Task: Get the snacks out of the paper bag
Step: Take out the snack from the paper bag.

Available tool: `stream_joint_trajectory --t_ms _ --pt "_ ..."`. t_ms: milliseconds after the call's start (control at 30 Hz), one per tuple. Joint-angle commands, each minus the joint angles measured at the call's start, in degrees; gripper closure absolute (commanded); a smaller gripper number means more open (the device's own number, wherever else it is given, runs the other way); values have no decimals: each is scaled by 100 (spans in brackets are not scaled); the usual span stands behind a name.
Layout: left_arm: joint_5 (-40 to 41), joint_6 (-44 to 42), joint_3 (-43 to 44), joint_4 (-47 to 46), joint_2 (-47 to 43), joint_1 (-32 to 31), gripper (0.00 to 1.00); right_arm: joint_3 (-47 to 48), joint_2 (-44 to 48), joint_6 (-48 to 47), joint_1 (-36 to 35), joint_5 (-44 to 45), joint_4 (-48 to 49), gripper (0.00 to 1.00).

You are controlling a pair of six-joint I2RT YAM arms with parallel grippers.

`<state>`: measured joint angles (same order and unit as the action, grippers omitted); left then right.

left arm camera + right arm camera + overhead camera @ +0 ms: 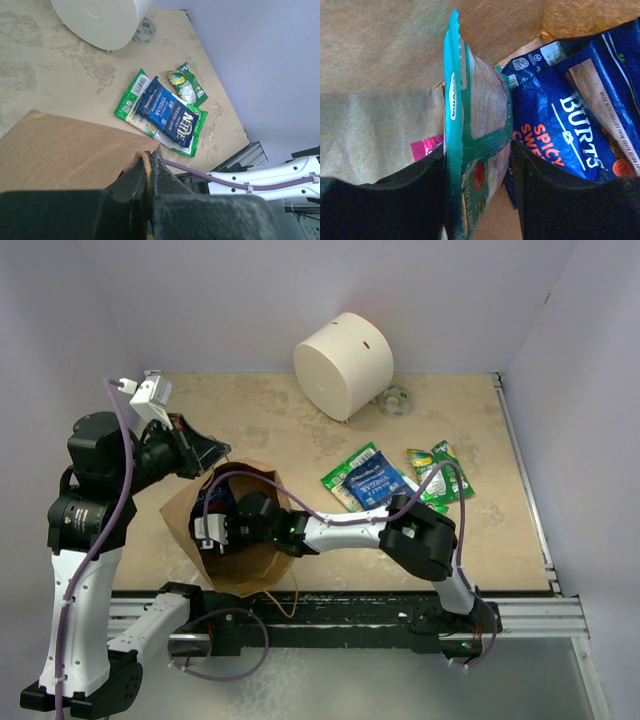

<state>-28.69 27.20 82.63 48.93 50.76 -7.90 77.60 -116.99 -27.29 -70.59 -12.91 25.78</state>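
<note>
The brown paper bag (188, 512) stands at the table's near left. My left gripper (149, 157) is shut on its handle, the cord pinched between the fingers. My right gripper (212, 530) reaches down inside the bag (380, 75). Its two fingers press either side of a green snack packet (475, 110) that stands on edge. Beside that packet lie a dark blue packet (570, 120) and a small pink one (425, 148). Outside the bag, a blue packet (375, 482) lies on a green one (345, 478), with another green packet (440, 472) to their right.
A big white cylinder (343, 365) lies at the back of the table, with a small clear tape roll (396, 400) beside it. White walls close in the back and both sides. A metal rail (520, 615) runs along the near edge.
</note>
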Motion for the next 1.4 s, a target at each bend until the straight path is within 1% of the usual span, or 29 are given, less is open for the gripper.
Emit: stream_joint_trajectory --t_ms 0,100,167,267,333,567,933,1067,1267,1367 --pt "43 -132 179 -204 -39 -12 100 441 56 213 -6 317 98 52" --pt "100 -145 179 -173 -47 -10 100 481 96 383 -4 355 102 67" --pt "159 -156 168 -152 -72 -14 100 446 199 377 1 516 105 80" --pt "315 -166 176 -67 -82 -15 100 294 442 354 10 703 160 95" --pt "483 -194 189 11 -88 -10 100 167 646 352 10 757 190 100" --pt "1145 -215 286 311 -61 -11 100 -234 1422 540 8 848 195 100" --pt "1308 -245 411 301 9 -16 100 -887 2958 520 5 908 12 100" --pt "1485 -303 572 413 136 -14 100 -1036 3500 583 10 1333 -51 100" --pt "1692 -253 519 411 154 -11 100 -997 4178 891 7 2106 -235 100" --pt "1740 -209 492 399 158 -18 100 -1015 4584 979 1 2822 -153 100"
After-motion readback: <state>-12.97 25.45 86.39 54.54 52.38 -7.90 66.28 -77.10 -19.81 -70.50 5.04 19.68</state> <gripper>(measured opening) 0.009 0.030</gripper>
